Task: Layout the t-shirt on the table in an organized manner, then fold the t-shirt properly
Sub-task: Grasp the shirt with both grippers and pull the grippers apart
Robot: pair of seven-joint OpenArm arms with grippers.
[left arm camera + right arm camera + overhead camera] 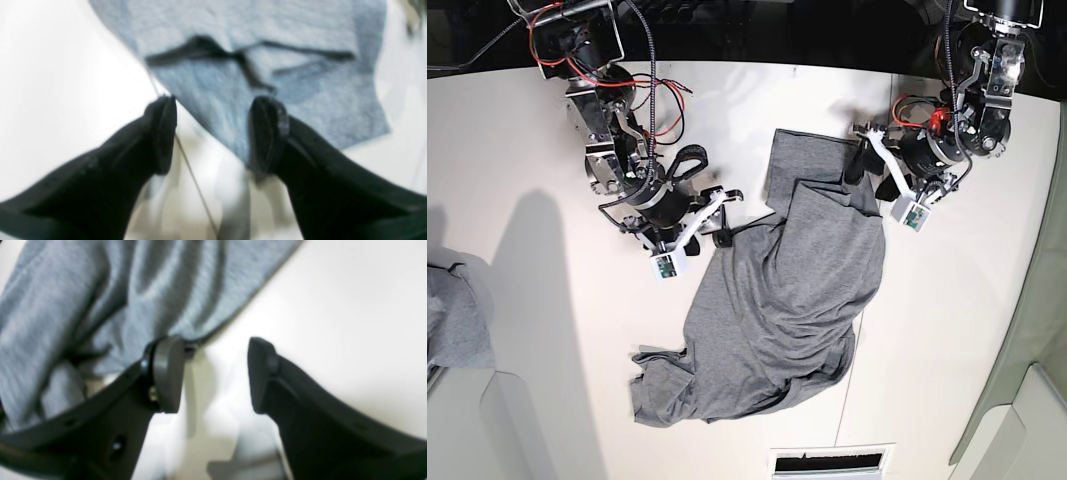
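Observation:
The grey t-shirt [797,300] lies crumpled in a diagonal heap across the middle of the white table [547,360], its upper part folded over itself. My left gripper [860,160] hovers at the shirt's upper right corner. In the left wrist view that gripper [213,133] is open, with a corner of the shirt [253,30] reaching down between its fingers, ungripped. My right gripper [724,230] is at the shirt's left edge. In the right wrist view it [215,373] is open and empty, and the shirt's hem [140,290] just meets the left fingertip [166,370].
A smaller grey cloth bundle [457,315] lies at the table's far left edge. A slotted vent [832,462] sits at the front edge below the shirt. The dark rear edge [757,40] runs behind both arm bases. A thin seam line [193,176] crosses the table under my left gripper.

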